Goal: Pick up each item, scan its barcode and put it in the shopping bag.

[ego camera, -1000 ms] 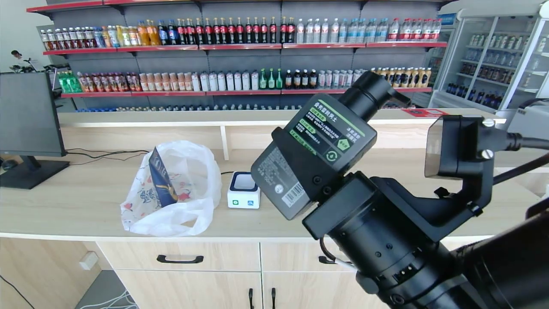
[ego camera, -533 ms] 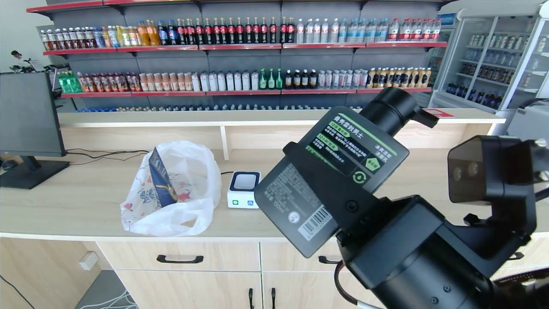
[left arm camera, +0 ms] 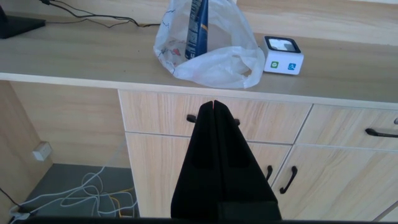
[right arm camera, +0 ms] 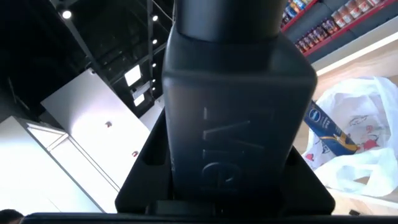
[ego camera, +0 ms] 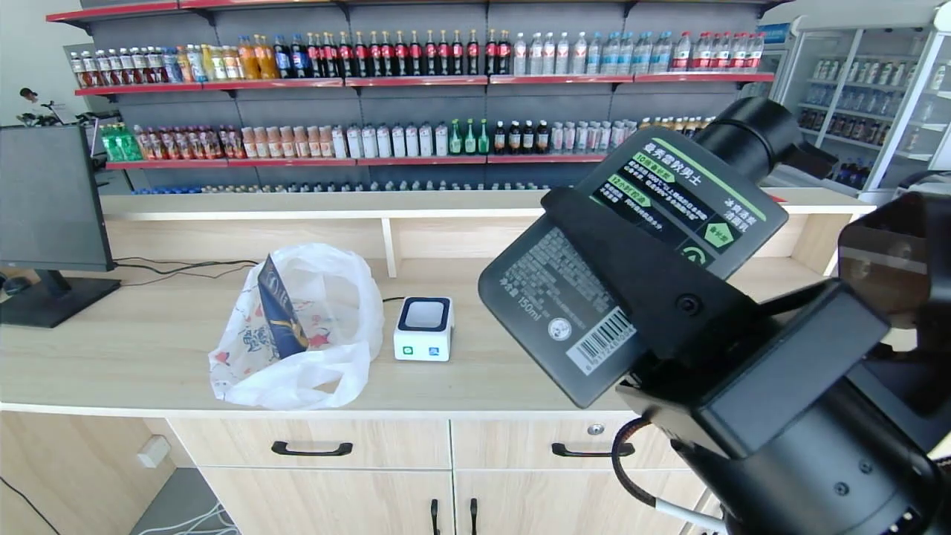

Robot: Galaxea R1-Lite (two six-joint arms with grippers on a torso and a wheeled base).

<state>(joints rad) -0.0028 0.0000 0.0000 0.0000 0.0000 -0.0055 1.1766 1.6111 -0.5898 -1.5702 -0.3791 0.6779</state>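
Behind, red-edged shelves [ego camera: 416, 82] of bottled drinks span the room, with a glass-door cooler [ego camera: 854, 96] at the right. A long pale wood-grain counter [ego camera: 134, 349] over drawers [ego camera: 312, 446] carries a dark monitor [ego camera: 48, 200], a crumpled translucent white shopping bag [ego camera: 312, 342] with a blue packet [ego camera: 278, 312] upright inside, and just beside it a small white square scanner [ego camera: 423, 328]. The right gripper [ego camera: 587, 223] is clamped on a flat, matte black plastic bottle [ego camera: 617, 282] with a round cap, held tilted in the air to the scanner's right, its barcode [ego camera: 605, 338] facing the head camera. The left gripper [left arm camera: 214, 109] hangs before the drawers, its 2 fingers pressed together on nothing.
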